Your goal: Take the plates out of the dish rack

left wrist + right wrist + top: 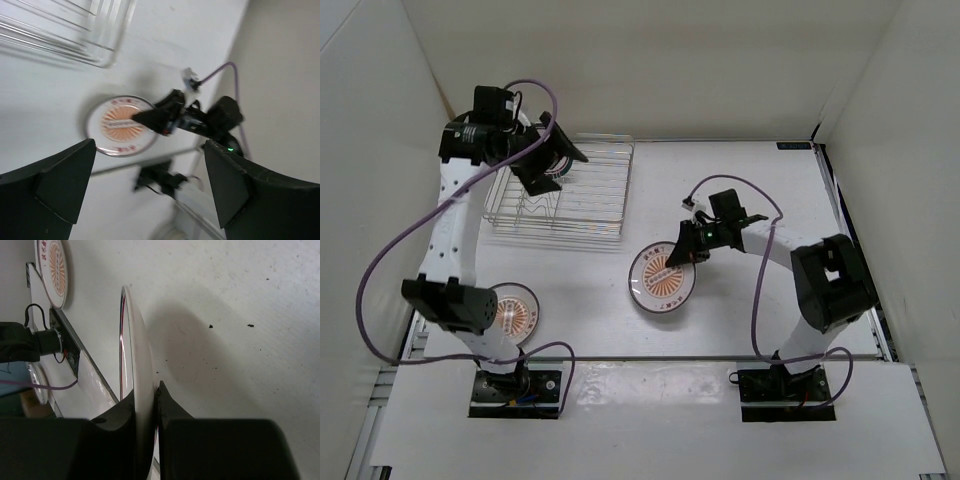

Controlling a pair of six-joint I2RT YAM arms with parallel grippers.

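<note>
The silver wire dish rack (582,196) stands at the back left; its corner (75,30) also shows in the left wrist view. My left gripper (558,172) hovers over the rack's left part, open, with nothing between its fingers (65,182). A sunburst plate (663,280) is held up off the table near its middle. My right gripper (682,255) is shut on its far-right rim. In the right wrist view that plate (134,350) is seen edge-on, pinched between the fingertips of the right gripper (150,395). The left wrist view also shows this plate (112,131). A second sunburst plate (516,312) lies flat at the front left.
White walls enclose the table on the left, back and right. A purple cable (390,255) loops out from the left arm. The second plate (52,270) lies beside the left arm's base (515,385). The right arm's base (785,385) is bolted at the near edge.
</note>
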